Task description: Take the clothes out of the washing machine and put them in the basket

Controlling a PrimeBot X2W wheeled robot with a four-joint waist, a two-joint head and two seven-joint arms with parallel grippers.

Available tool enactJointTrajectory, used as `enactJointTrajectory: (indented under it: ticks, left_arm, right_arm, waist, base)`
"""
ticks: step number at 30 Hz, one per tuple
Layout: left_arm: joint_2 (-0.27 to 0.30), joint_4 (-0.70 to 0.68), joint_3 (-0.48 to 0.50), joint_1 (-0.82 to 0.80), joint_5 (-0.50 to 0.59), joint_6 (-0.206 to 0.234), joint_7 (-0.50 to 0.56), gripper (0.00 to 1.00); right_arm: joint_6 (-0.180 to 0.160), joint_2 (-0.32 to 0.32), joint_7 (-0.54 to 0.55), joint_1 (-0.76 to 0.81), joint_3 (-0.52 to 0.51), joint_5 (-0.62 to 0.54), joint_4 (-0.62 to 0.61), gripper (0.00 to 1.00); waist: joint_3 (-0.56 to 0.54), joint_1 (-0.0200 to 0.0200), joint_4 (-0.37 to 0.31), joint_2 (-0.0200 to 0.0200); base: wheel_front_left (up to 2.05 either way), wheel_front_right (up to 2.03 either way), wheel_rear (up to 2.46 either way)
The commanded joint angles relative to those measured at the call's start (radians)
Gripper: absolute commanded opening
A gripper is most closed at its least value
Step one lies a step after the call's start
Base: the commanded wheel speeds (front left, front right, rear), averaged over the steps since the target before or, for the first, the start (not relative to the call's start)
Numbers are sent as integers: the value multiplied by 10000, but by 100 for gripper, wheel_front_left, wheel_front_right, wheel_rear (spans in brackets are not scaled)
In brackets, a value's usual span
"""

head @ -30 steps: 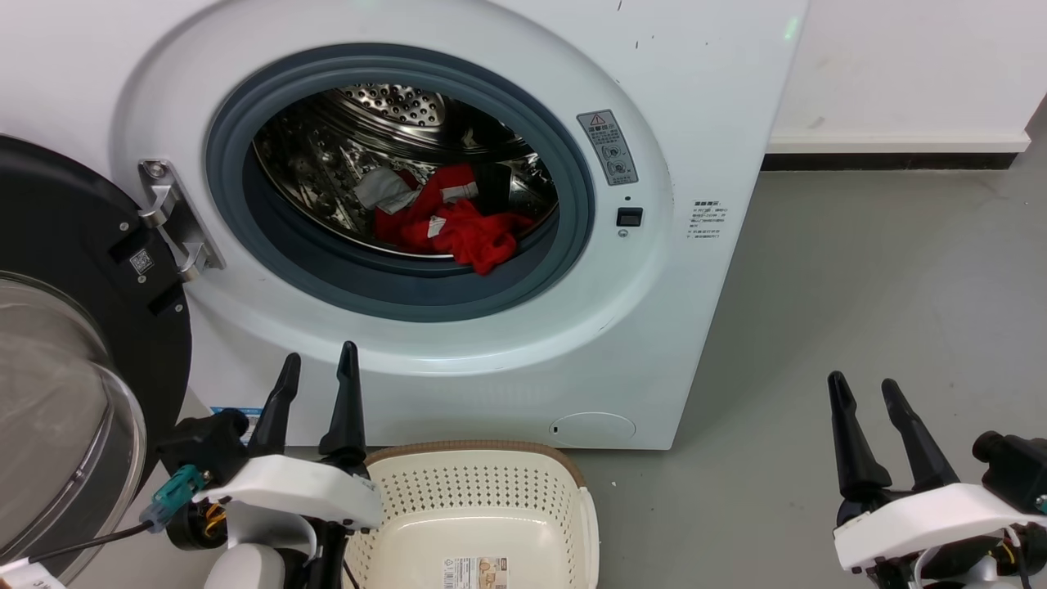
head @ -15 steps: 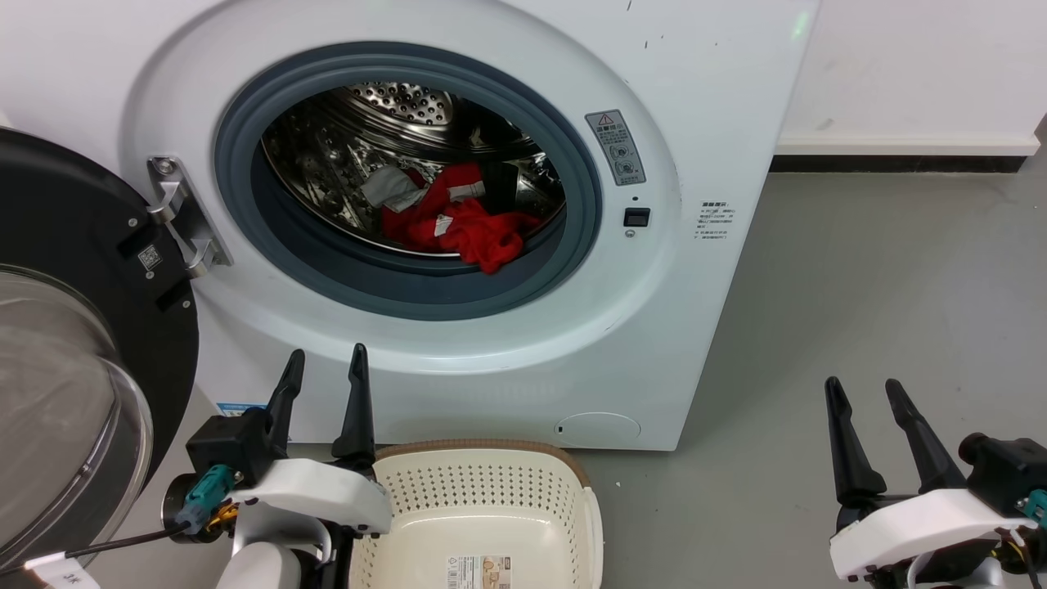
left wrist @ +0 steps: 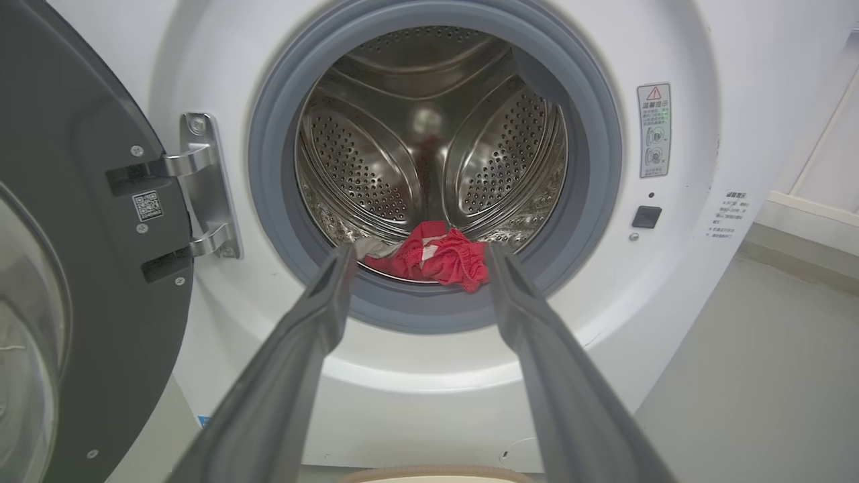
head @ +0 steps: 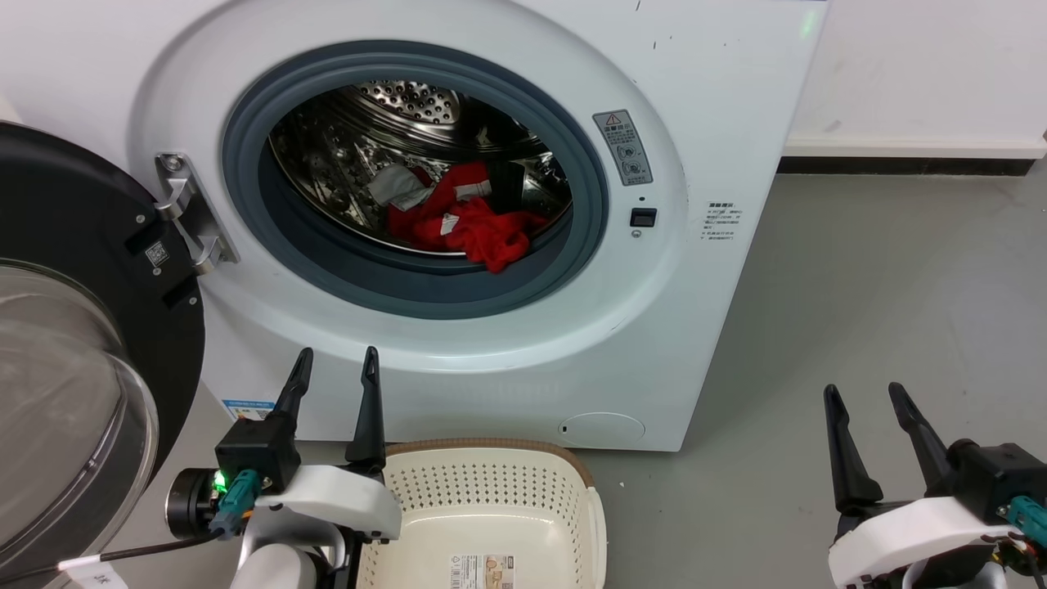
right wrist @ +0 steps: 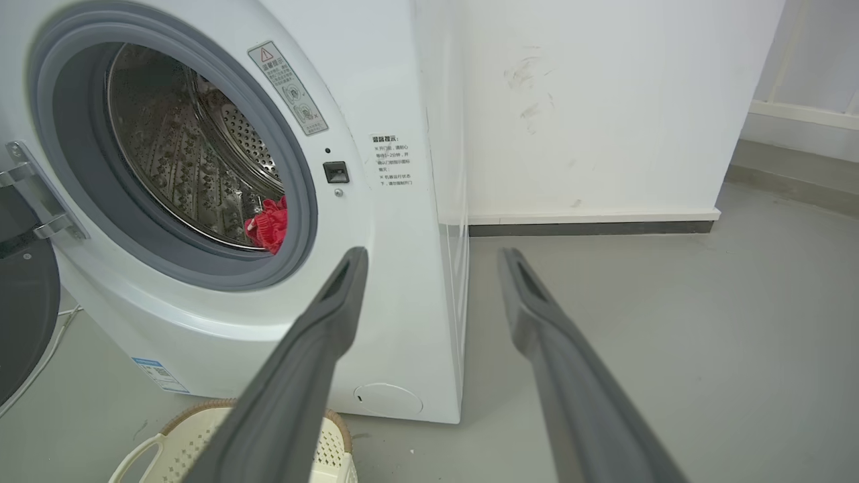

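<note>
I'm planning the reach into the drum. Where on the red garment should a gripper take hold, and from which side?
Probably the bunched fold of the red garment hanging over the lip of the drum toward the grey ring. Come straight in through the open front: that fold sits nearest, the rest lies deeper.
</note>
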Motion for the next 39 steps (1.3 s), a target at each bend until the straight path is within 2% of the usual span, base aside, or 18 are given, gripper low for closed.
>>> enactJointTrajectory:
  ticks: [1, 15, 24, 39]
  left_arm:
    - [50, -46, -26, -173, 198, 17, -96, 100]
    - [10, 138, -42, -214, 1114, 64, -360, 100]
    - [-71, 249, 6, -202, 1572, -78, -512, 100]
    - [-192, 466, 178, -265, 1545, -220, -508, 100]
  right_arm:
    - [-2, 23, -60, 19, -9, -172, -113, 100]
    - [-3, 27, -204, 115, -49, -1098, -196, 100]
    - [-5, 30, -256, 166, -53, -1453, -237, 100]
    - [-5, 30, -241, 116, -52, -1218, -82, 100]
  waist:
    - [1, 0, 3, 0]
    - [-1, 0, 52, 0]
    - [63, 0, 99, 0]
    - [75, 0, 79, 0]
  base:
    - [0, 0, 0]
    - [0, 0, 0]
    - [0, 0, 0]
    - [0, 0, 0]
